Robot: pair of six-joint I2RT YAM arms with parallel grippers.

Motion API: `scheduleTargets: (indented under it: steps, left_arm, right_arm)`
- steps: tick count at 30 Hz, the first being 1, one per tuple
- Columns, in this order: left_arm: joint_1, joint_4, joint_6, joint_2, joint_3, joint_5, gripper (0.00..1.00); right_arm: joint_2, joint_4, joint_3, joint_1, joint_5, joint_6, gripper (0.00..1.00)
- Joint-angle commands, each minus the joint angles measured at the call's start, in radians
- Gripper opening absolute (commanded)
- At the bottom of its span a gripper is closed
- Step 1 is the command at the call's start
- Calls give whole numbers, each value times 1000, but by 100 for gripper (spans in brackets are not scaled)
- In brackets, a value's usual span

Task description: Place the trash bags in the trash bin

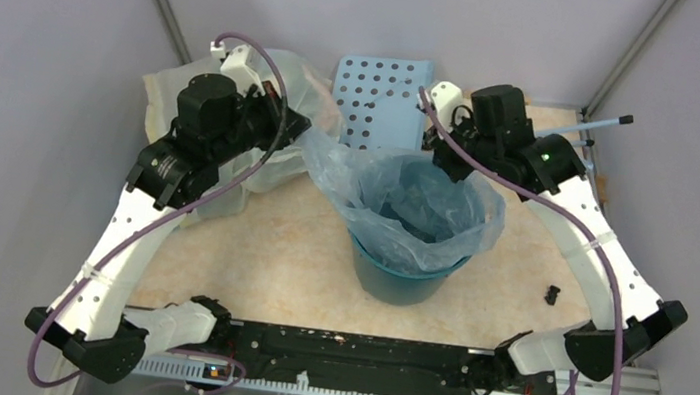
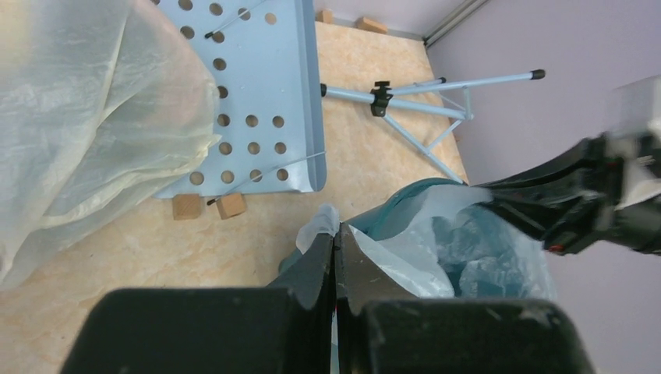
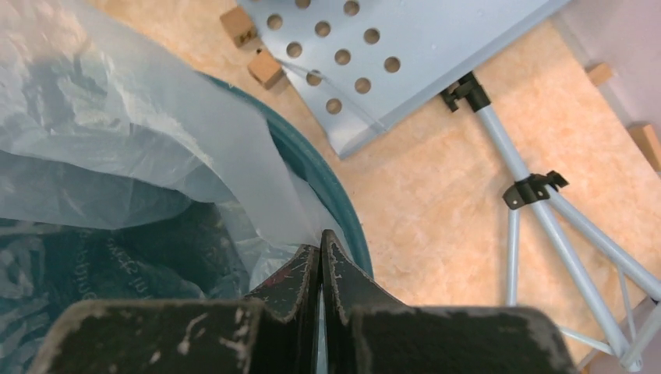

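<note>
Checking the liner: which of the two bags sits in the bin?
The pale blue bag, draped over the bin; the yellowish bag lies left of it.

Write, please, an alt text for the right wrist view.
The right gripper, shut, pinches the pale blue trash bag at the rim of the teal trash bin. Beyond are a perforated blue panel and a metal stand.

The trash bin (image 1: 407,275) stands centred on the counter (image 1: 259,247) with the trash bag (image 1: 406,204) in it and draped over its rim, my left gripper (image 2: 335,234) at the bag's left edge, my right gripper (image 3: 321,238) at its rear right, a perforated panel (image 1: 379,95) behind, a larger bag (image 1: 284,89) rear left.
</note>
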Motion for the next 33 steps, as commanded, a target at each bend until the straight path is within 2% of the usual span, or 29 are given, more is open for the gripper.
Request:
scheduleTargets:
  steps: [1, 5, 9, 14, 22, 24, 26, 30, 33]
  left_arm:
    - [2, 26, 29, -32, -66, -33, 0]
    - [3, 62, 39, -18, -140, -28, 0]
    - [2, 116, 62, -6, -195, -53, 0]
    - [2, 166, 105, 28, -235, -116, 0]
    - [2, 236, 67, 6, -407, -57, 0]
    - [1, 250, 51, -1, -446, -42, 0]
    - [-1, 261, 37, -10, -468, -30, 0]
    - [0, 268, 31, -24, -455, -25, 0]
    - [-1, 258, 26, -23, -426, -11, 0]
  right_arm:
    - [-56, -35, 103, -55, -8, 97, 0]
    - [5, -103, 180, -153, -116, 135, 0]
    - [72, -114, 231, -190, -142, 167, 0]
    - [186, -143, 287, -243, -254, 217, 0]
    - [246, -137, 204, -304, -211, 282, 1]
    - [253, -152, 207, -315, -196, 291, 11]
    - [244, -163, 223, -317, -173, 296, 27]
    - [200, -187, 295, -317, -106, 350, 47]
    - [160, -236, 357, -317, -90, 404, 52]
